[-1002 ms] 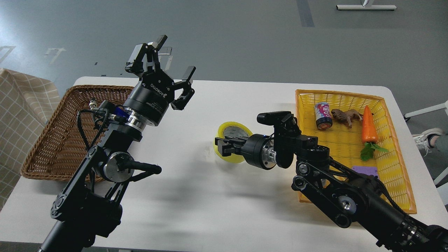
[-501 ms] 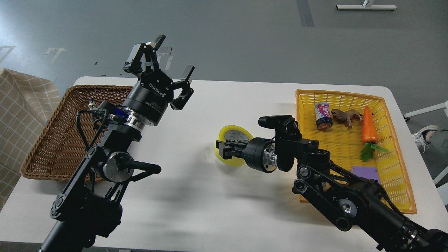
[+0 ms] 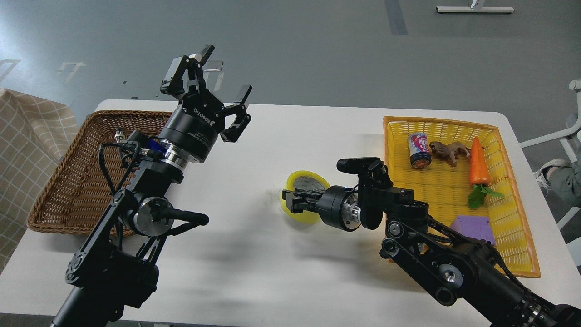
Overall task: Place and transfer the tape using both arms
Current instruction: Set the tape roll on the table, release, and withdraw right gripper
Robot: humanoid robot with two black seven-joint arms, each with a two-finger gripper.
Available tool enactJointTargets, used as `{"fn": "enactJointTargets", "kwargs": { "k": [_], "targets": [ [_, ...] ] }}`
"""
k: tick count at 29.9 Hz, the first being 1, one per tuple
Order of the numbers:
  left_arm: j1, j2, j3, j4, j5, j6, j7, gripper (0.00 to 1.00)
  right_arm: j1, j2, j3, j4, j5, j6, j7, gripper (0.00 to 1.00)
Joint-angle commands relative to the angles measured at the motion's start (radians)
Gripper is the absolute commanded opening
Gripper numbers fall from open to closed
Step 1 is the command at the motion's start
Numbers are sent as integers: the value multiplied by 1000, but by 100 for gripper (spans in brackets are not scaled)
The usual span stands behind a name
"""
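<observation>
The tape (image 3: 305, 182), a yellow roll with a grey-white core, is tilted, nearly flat, at the middle of the white table (image 3: 272, 272), touching it or just above it. My right gripper (image 3: 290, 202) reaches in from the right, pointing left, and is shut on the tape's near rim. My left gripper (image 3: 225, 71) is open and empty. It is held high over the table's back left, pointing up and away, well apart from the tape.
A brown wicker basket (image 3: 68, 181) sits at the left. A yellow plastic basket (image 3: 435, 123) at the right holds a can (image 3: 419, 150), a toy animal (image 3: 449, 151), a carrot (image 3: 479, 164) and a purple block (image 3: 474, 227). A checked cloth (image 3: 27, 136) hangs at far left.
My right gripper has shifted slightly right and toward me, taking the tape with it. The left arm has barely moved. The purple block shows more.
</observation>
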Motion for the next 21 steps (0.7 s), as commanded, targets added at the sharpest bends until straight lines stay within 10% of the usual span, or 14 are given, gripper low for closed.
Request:
{"fn": "enactJointTargets", "kwargs": {
  "k": [1, 10, 16, 21],
  "targets": [
    [0, 1, 0, 0, -2, 0, 0, 100, 0, 0, 1, -1, 0, 0, 0, 33],
    [0, 1, -1, 0, 0, -1, 1, 100, 0, 0, 0, -6, 15, -31, 9, 56],
    [0, 1, 0, 0, -2, -1, 1, 100, 14, 0, 36, -3, 31, -165, 11, 97],
    [-5, 1, -1, 0, -3, 9, 10, 100, 23, 0, 98, 7, 37, -237, 9, 100]
  ]
}}
